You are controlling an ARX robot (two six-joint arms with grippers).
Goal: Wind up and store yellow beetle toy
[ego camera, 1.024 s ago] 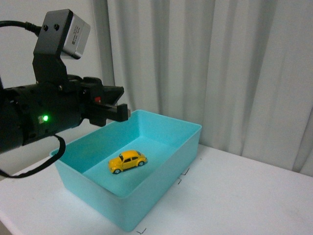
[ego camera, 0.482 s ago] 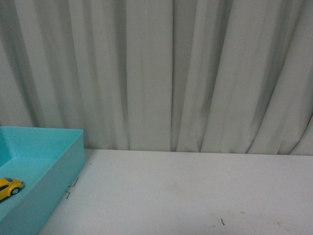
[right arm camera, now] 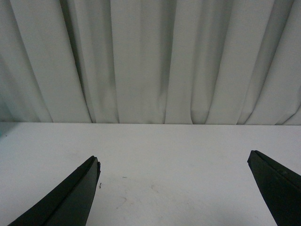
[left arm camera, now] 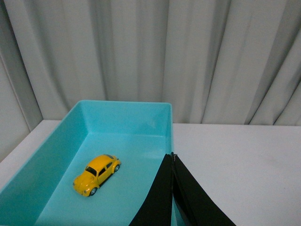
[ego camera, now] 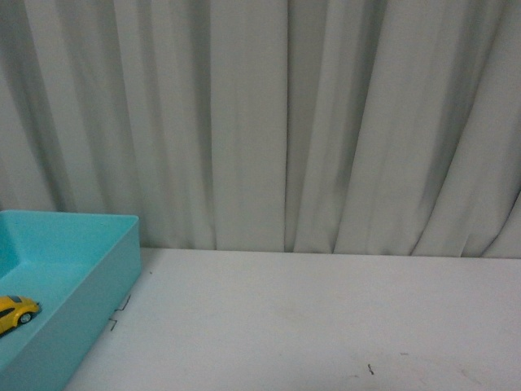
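The yellow beetle toy (left arm camera: 96,174) rests on its wheels on the floor of a turquoise bin (left arm camera: 122,110). In the front view only part of the yellow beetle toy (ego camera: 15,312) shows at the left edge, inside the turquoise bin (ego camera: 98,281). My left gripper (left arm camera: 172,156) is shut with nothing held, its tips at the bin's right wall, apart from the toy. My right gripper (right arm camera: 173,162) is wide open above bare white table, holding nothing. Neither arm appears in the front view.
A white table (ego camera: 309,326) extends to the right of the bin, with small dark marks (ego camera: 370,369) on it. Grey-white curtains (ego camera: 285,122) hang along the table's far edge.
The front view's framing changed: a second ago it showed the left arm over the bin; half a second ago and now it shows mostly table and curtain, with no arm.
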